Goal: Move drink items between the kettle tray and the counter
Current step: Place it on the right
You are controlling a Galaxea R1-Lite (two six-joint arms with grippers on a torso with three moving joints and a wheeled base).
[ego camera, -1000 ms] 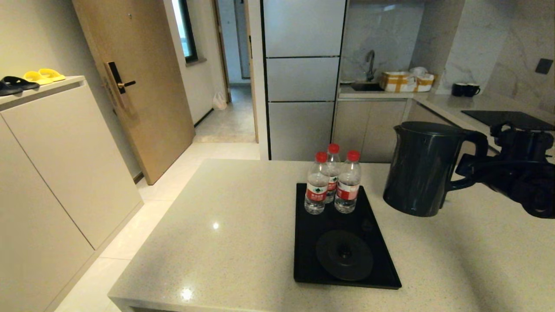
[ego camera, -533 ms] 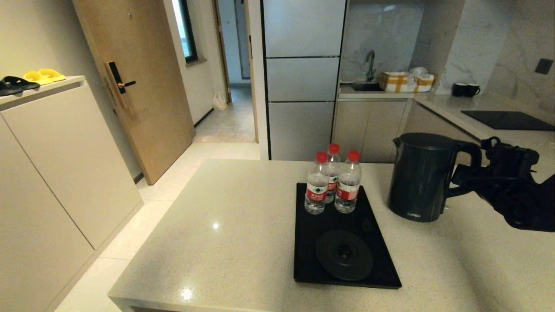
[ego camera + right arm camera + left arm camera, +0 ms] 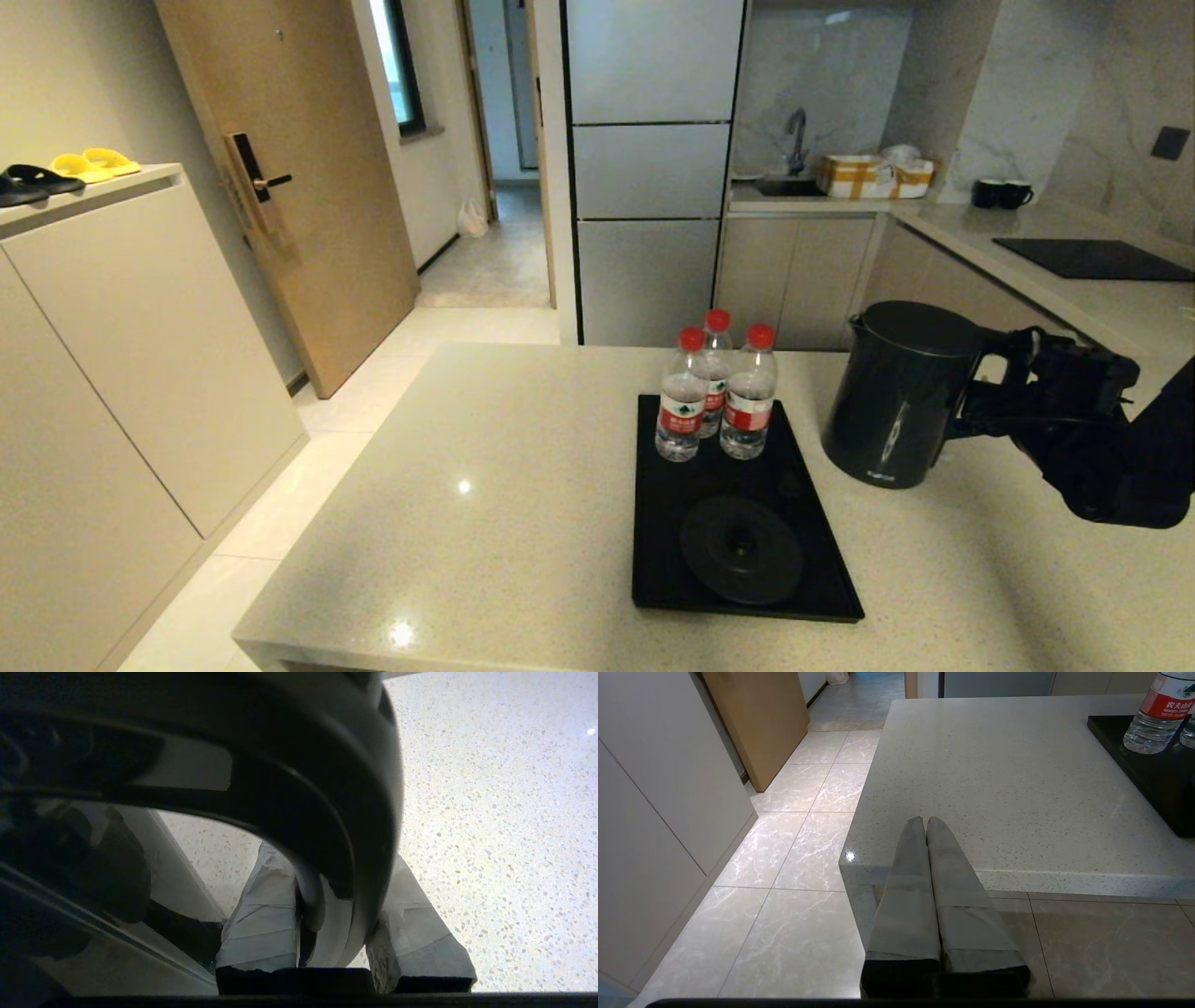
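The matte black kettle [image 3: 892,397] stands on the beige speckled counter [image 3: 485,485] just right of the glossy black kettle tray [image 3: 667,569], leaning with its top toward my right arm. My right gripper [image 3: 978,411] is shut on its loop handle [image 3: 327,788]; in the right wrist view the taped fingers [image 3: 261,914] clamp the handle from both sides, right gripper [image 3: 336,877]. The round base disc [image 3: 742,549] on the tray is bare. My left gripper [image 3: 926,821] is shut on nothing, parked low by the counter's near left corner.
Three red-capped water bottles [image 3: 714,392] stand at the tray's far end, one bottle [image 3: 1155,714] showing in the left wrist view. A black hob panel [image 3: 1092,259] and two dark mugs [image 3: 1001,193] sit on the far right worktop. Tiled floor lies left of the counter.
The right arm has come down with the kettle, from hanging above the counter to base at the counter beside the tray, now leaning. The left arm has not moved.
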